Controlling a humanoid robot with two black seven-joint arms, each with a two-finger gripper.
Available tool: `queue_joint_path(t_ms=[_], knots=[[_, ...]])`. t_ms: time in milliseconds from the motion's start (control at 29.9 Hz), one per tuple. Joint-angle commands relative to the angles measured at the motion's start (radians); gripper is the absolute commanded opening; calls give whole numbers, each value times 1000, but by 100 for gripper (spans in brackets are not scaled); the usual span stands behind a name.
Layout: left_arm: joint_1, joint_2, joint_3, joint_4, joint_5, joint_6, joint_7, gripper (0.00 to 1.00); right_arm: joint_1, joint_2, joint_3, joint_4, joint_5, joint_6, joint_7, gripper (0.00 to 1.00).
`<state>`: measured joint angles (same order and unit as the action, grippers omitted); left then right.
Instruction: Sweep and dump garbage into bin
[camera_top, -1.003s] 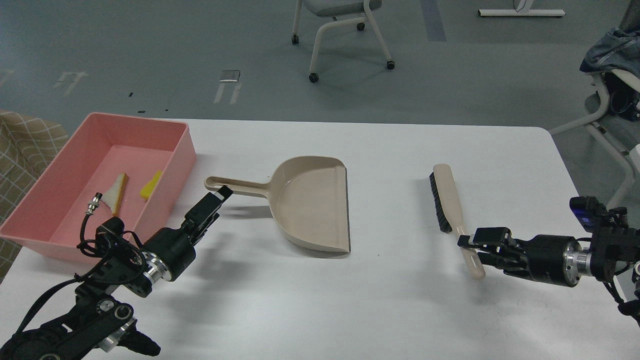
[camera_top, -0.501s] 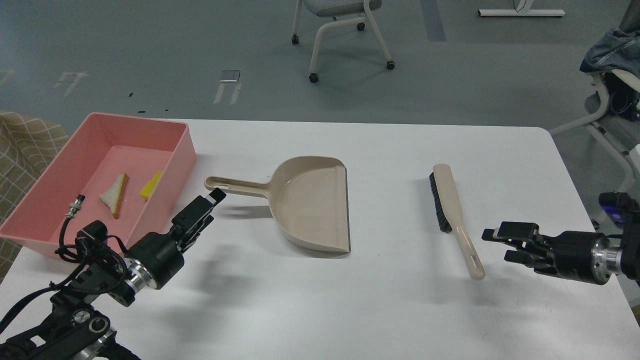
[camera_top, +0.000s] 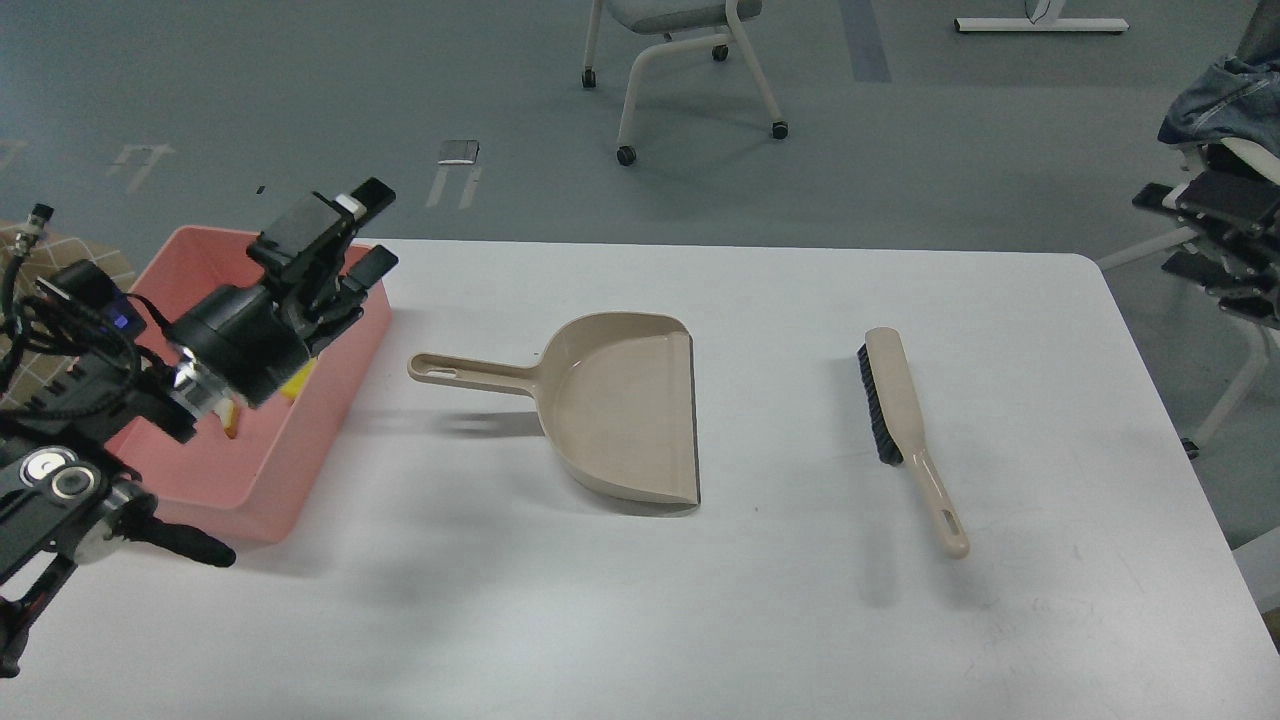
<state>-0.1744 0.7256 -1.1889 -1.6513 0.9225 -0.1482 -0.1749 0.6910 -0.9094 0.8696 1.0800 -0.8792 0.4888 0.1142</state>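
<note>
the jaws of the left gripper (camera_top: 365, 232) are spread apart and hold nothing, lifted above the far right corner of the bin; its two black fingers (camera_top: 372, 196) point up and to the right. the right gripper (camera_top: 1160, 205) sits at the far right edge of the view, off the worktop, with its dark fingers parted and nothing between them.

the worktop (camera_top: 760, 620) is a broad white slab with a smooth matte face and rounded corners. the bin (camera_top: 345, 345) is a shallow rectangular tub of glossy pink plastic with rounded corners, standing at the left end of the worktop. most of its inside is hidden by the left arm; a sliver of the yellow sponge (camera_top: 296, 383) and a bit of tan crust from the bread slice (camera_top: 231, 425) show on its floor just under the wrist.

the dustpan (camera_top: 625, 405) is beige moulded plastic, a rounded scoop with a straight open lip facing right and a slim handle with a hanging slot pointing left toward the bin, near it but apart. the brush (camera_top: 905, 420) lies well to the right, a narrow beige handle with stiff black bristles along its left side.
</note>
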Motion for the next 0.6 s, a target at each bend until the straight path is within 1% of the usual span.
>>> queue_joint_path(t_ms=[0,67,100,134,167,201,267,301,334,368,468,501,568], knots=[[-178,-21,0,128,-74,-48,3,97,63,176,140,-142,0,0,2,96],[-226,-53,2,189,-76,-60,3,97,108,234,152,-202,0,0,9,96],[-276,-95,2,256,-77,-77,3,97,152,295,155,-263,0,0,21,96],[-302,-119,2,292,-77,-88,3,97,172,323,157,-294,0,0,30,96],[-348,-161,0,368,-77,-105,2,97,204,375,158,-355,0,0,59,96],[-388,-201,0,437,-77,-122,-2,97,234,426,158,-411,2,0,99,96],[-421,-236,-3,499,-80,-137,-3,97,261,474,160,-455,3,0,139,96],[-445,-264,-4,549,-83,-152,-5,97,278,521,166,-495,3,-3,174,96],[-454,-276,-5,574,-94,-162,-5,97,285,543,173,-511,3,-13,189,96],[-471,-299,-3,612,-126,-183,-5,97,295,587,201,-543,6,-30,215,96],[-500,-354,9,679,-233,-203,-5,97,300,677,296,-595,31,-33,226,96],[-501,-354,9,679,-234,-203,-5,97,300,678,296,-595,31,-33,226,96],[-513,-389,12,725,-296,-211,-5,97,300,722,348,-615,57,-35,226,96]])
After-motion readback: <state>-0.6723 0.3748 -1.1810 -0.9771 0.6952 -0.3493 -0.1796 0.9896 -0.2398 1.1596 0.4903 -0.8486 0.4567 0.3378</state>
